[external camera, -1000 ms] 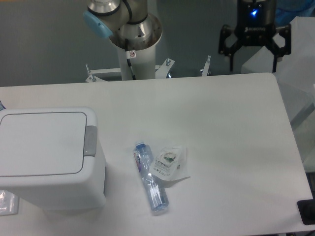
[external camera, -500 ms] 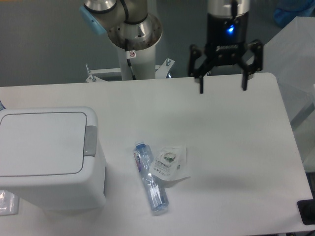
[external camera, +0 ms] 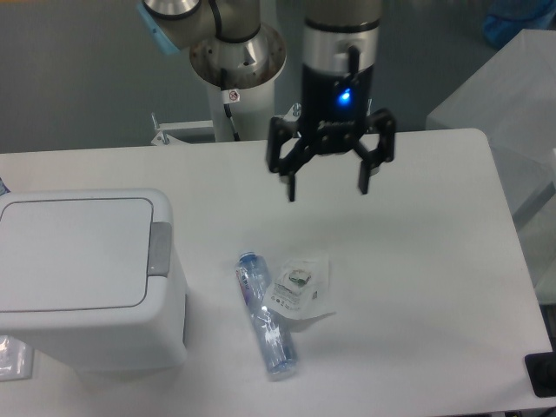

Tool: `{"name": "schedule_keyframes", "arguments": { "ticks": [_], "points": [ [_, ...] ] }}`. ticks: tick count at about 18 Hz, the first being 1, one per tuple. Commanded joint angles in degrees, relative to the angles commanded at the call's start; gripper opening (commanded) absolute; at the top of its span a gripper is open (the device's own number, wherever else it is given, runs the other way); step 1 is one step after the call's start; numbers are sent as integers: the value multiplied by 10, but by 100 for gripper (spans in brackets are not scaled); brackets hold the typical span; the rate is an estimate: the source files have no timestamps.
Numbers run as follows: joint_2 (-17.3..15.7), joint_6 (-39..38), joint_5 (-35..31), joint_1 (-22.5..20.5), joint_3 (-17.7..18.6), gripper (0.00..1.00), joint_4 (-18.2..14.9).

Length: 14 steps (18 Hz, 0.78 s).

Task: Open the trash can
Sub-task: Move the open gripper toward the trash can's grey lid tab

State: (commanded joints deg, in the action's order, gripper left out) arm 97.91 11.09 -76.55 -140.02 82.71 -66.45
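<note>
The trash can (external camera: 82,278) sits at the bench's (external camera: 417,261) left edge, lid flat and shut, its grey push tab (external camera: 159,248) facing the middle (the side an arm can reach). The end effector (external camera: 328,181) hangs above mid-bench, well apart from it, fingers spread wide and holding nothing, likely ready to press that tab.

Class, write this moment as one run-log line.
gripper: open, above table | trash can: lid shut, untouched | plastic bottle beside packet

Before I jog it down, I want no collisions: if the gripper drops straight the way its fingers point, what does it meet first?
Probably bare table. The open gripper points down, apparently clear of the plastic packet and bottle, though depth is uncertain.
</note>
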Motion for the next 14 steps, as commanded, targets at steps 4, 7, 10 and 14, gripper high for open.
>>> {"name": "schedule_keyframes", "arguments": {
  "ticks": [4, 7, 10, 14],
  "points": [
    [11, -55, 0, 26, -1, 100, 26],
    [18, -65, -1, 43, -2, 100, 27],
    [25, -79, 0, 55, -6, 100, 33],
    [26, -97, 0, 67, -5, 100, 39]
  ]
}}
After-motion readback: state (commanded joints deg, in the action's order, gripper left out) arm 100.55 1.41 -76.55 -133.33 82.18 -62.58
